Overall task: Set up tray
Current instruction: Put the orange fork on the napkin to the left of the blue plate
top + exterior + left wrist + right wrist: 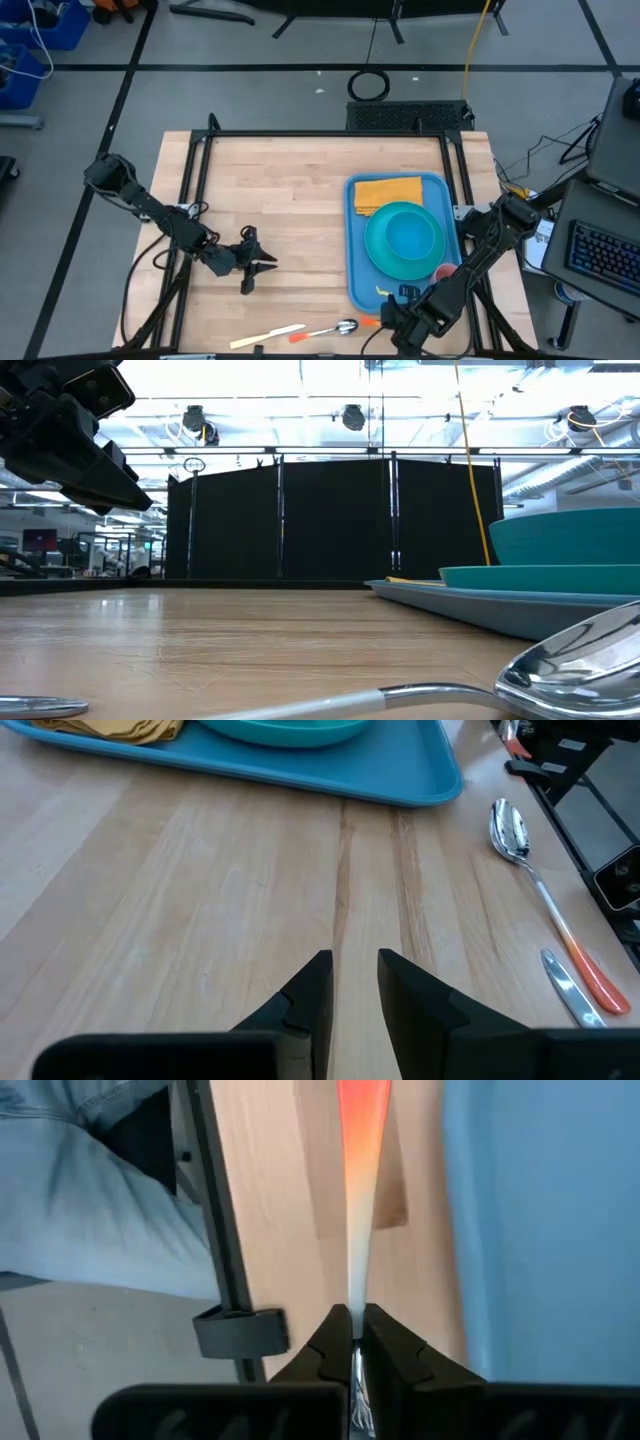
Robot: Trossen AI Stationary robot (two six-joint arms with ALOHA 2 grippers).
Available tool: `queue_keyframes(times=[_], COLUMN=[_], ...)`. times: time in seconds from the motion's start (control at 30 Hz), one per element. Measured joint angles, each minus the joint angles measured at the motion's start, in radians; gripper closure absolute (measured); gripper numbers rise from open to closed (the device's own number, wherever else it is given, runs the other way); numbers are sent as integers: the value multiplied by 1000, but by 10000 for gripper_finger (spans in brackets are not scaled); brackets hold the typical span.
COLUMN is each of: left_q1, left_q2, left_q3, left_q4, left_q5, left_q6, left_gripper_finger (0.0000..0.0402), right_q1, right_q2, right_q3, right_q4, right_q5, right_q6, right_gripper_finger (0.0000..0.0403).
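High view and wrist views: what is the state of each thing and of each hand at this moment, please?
tray: flat on the table, loaded.
napkin: folded, on the tray.
turquoise dish: upright, on the tray.
spoon: lying free on the table, bowl up, off the tray.
left hand: open, empty, over bare table.
right hand: shut on the orange-handled utensil.

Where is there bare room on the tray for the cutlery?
The tray has a bare strip along its left rim, beside the plate and bowl. The far end holds the napkin; the near right corner is crowded by the right gripper.
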Motion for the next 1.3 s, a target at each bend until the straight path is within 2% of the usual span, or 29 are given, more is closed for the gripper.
queue_keyframes(times=[0.37, 0.77, 1.0, 1.3], left_q1=[0, 1, 12, 91], left_q2=[0, 0, 0, 0], left_q3=[0, 0, 0, 0], left_q4=[0, 0, 5, 6], left_q5=[-7, -7, -54, -56], left_q6=[0, 15, 72, 203], left_gripper_finger=[316, 316, 316, 316], right_q1=[-78, -243, -386, -588], right_q2=[-100, -240, -273, -276], right_q3=[0, 0, 1, 1], right_q4=[-203, -411, -500, -578], right_q5=[0, 55, 56, 77], right_q6=[-104, -296, -476, -791], right_gripper_finger=[403, 403, 403, 403])
